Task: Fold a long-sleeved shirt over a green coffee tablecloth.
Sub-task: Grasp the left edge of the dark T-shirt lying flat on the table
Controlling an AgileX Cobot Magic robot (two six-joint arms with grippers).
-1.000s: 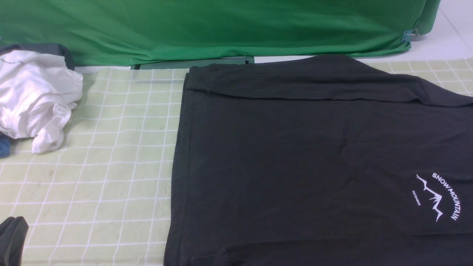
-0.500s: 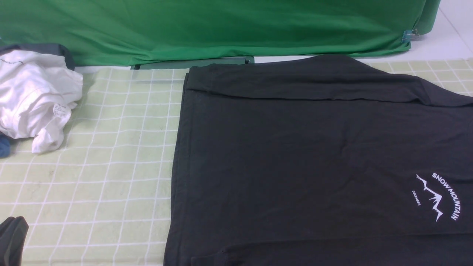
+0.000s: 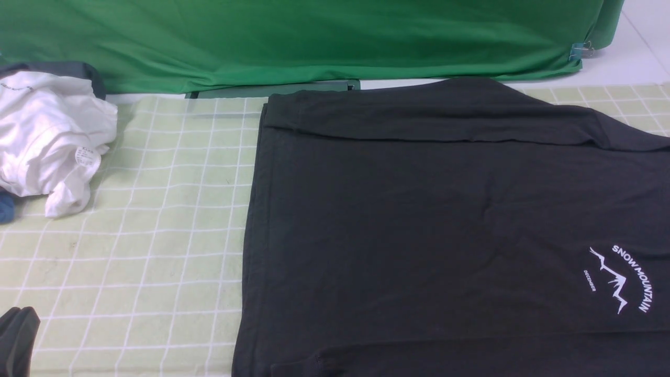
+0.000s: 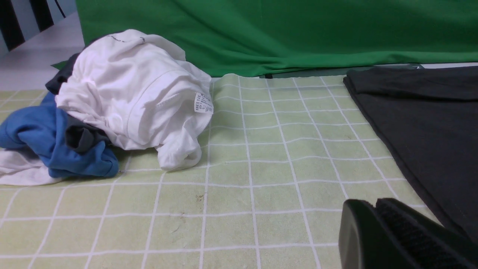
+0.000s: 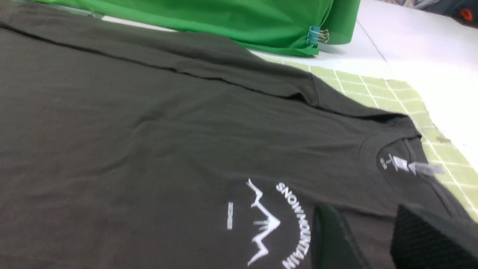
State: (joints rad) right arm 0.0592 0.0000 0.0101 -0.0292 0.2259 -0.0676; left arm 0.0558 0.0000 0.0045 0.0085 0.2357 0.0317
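The long-sleeved shirt (image 3: 419,220) is black and lies flat over the right part of the green coffee tablecloth (image 3: 157,251), its far sleeve folded in along the back edge. Its white "SNOW MOUNTAIN" print (image 3: 623,280) sits near the right edge. My left gripper (image 3: 18,314) hovers at the near left, shut and empty. In the left wrist view its tips (image 4: 374,203) stand over bare tablecloth (image 4: 261,179), just left of the shirt's hem (image 4: 429,123). My right gripper (image 5: 364,209) hovers open over the shirt (image 5: 149,130), between the print (image 5: 276,220) and the collar, holding nothing.
A crumpled white garment (image 3: 47,141) lies at the far left on a blue one (image 4: 56,142). The deep-green backdrop (image 3: 314,42) hangs along the back, held by a binder clip (image 3: 578,51). A bare white surface (image 5: 410,45) lies beyond the tablecloth's right edge.
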